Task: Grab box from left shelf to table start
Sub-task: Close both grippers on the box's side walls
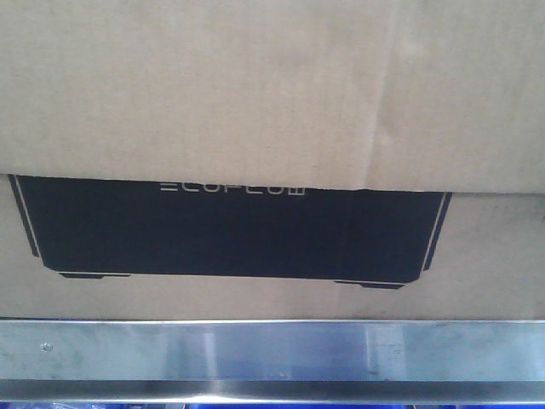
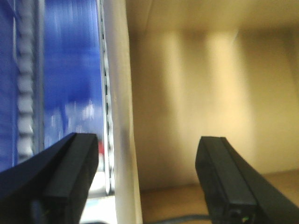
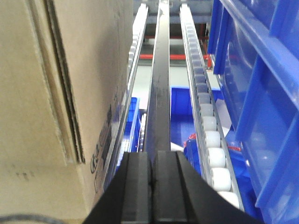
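Box (image 1: pixel 272 102) on the left shelf (image 1: pixel 272 354), my two pincers at its sides.
My left pincer (image 2: pixel 148 182) gapes wide, the box's wall standing between its fingers, nothing clamped; my right pincer (image 3: pixel 152 186) is pressed closed and empty, box at its left, white rollers (image 3: pixel 210 140) at its right.

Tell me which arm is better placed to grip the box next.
Left, probably. The left gripper is open and appears to straddle the side wall of the box. The right gripper is shut, beside the box, pointing along the shelf rollers.
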Controlling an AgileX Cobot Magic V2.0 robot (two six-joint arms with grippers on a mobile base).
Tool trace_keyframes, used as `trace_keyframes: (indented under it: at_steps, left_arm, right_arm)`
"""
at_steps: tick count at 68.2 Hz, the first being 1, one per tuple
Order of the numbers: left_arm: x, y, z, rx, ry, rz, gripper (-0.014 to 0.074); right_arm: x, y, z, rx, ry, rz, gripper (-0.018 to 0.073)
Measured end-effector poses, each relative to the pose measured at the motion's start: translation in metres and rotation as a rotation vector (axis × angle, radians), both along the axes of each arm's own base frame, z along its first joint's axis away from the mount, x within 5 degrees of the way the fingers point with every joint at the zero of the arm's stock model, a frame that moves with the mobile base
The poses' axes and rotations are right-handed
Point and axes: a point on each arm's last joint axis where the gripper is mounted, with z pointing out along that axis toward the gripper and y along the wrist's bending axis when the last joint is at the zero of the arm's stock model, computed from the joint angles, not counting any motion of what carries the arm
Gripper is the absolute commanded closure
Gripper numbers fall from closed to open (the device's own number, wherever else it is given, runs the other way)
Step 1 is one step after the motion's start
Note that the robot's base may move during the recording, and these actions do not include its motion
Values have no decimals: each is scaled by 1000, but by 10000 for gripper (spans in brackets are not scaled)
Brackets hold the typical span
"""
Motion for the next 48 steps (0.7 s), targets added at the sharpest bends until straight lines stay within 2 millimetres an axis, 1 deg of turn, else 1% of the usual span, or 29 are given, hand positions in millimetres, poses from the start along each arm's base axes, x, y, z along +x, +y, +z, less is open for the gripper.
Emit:
trace_keyframes:
  at_steps: [9,19,24,27,32,42,45,47,48]
  left_arm:
    - [17,-4,-7,2,50,12,236]
    - [27,-6,-13,19,88,19,236]
    - [30,-6,-13,40,109,25,236]
    - [33,-5,-15,53,128,30,236]
    - [38,-5,-16,71,153,48,236]
    - [47,-6,-22,86,189,58,236]
    - [50,-7,-25,92,203,58,236]
    - [51,-7,-26,94,210,58,235]
    - [52,-7,-27,96,218,58,236]
  right_arm:
    - [0,0,3,1,-31,-3,501]
    - [0,-1,6,2,-65,-6,501]
    - [-1,0,12,2,-79,-5,501]
    - [-2,0,17,2,-88,-4,501]
    - [-5,0,34,3,-122,-2,500]
    - [-13,0,62,2,-139,5,496]
    - [-16,0,69,1,-140,8,473]
    - [-19,1,76,1,-144,10,442]
    - [-21,1,79,0,-142,12,414]
